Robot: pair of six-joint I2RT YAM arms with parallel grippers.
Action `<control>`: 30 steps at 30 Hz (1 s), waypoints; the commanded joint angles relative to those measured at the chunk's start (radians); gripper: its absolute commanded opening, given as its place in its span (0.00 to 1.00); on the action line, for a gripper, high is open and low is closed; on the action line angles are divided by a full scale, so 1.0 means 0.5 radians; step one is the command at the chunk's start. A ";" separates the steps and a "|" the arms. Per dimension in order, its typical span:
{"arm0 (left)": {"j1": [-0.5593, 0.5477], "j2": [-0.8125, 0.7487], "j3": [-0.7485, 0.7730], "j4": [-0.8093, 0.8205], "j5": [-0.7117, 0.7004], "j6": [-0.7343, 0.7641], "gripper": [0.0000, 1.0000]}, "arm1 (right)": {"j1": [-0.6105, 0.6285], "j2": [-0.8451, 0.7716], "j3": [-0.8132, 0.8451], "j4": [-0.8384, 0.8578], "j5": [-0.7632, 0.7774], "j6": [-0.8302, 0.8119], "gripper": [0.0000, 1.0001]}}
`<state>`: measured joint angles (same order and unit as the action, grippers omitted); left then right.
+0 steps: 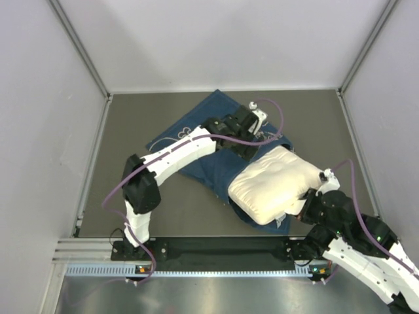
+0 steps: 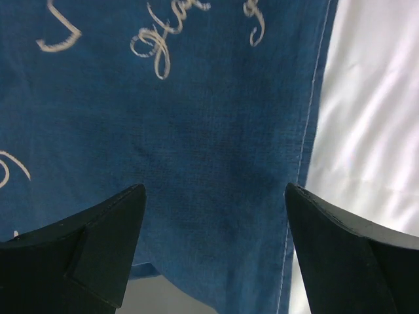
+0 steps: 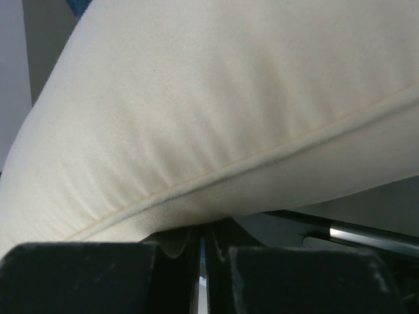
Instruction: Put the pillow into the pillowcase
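The cream-white pillow (image 1: 273, 183) lies tilted on the near right part of the dark blue pillowcase (image 1: 196, 134), which is spread across the middle of the table. My left gripper (image 1: 254, 145) is open over the pillowcase by the pillow's far edge. In the left wrist view its fingers (image 2: 105, 242) straddle blue cloth (image 2: 196, 131) with cursive writing and a stitched hem, and the pillow (image 2: 373, 131) is on the right. My right gripper (image 1: 305, 200) is shut at the pillow's near right corner. In the right wrist view (image 3: 201, 229) the pillow (image 3: 216, 104) bulges over the tips.
Grey-white walls (image 1: 46, 131) enclose the table on the left, back and right. A metal rail (image 1: 196, 252) with the arm bases runs along the near edge. Bare grey table top (image 1: 131, 196) shows left of the pillowcase.
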<state>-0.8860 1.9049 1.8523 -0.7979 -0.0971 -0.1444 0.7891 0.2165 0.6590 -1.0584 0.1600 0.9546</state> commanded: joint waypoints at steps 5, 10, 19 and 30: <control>-0.115 -0.079 -0.222 0.214 -0.103 0.157 0.91 | 0.002 -0.065 -0.063 0.021 0.060 0.051 0.00; -0.204 -0.076 -0.415 0.325 -0.134 0.187 0.89 | 0.002 -0.190 -0.363 0.024 -0.028 0.137 0.00; -0.323 0.098 -0.348 0.310 -0.334 0.270 0.74 | 0.002 -0.258 -0.465 0.024 0.027 0.168 0.00; -0.345 0.356 0.157 0.289 -0.560 0.292 0.75 | 0.002 -0.209 -0.434 0.034 0.039 0.143 0.00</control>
<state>-1.0531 2.0449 1.8080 -0.6697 -0.3061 -0.0055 0.7891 0.1078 0.4389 -1.0615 0.1570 1.0237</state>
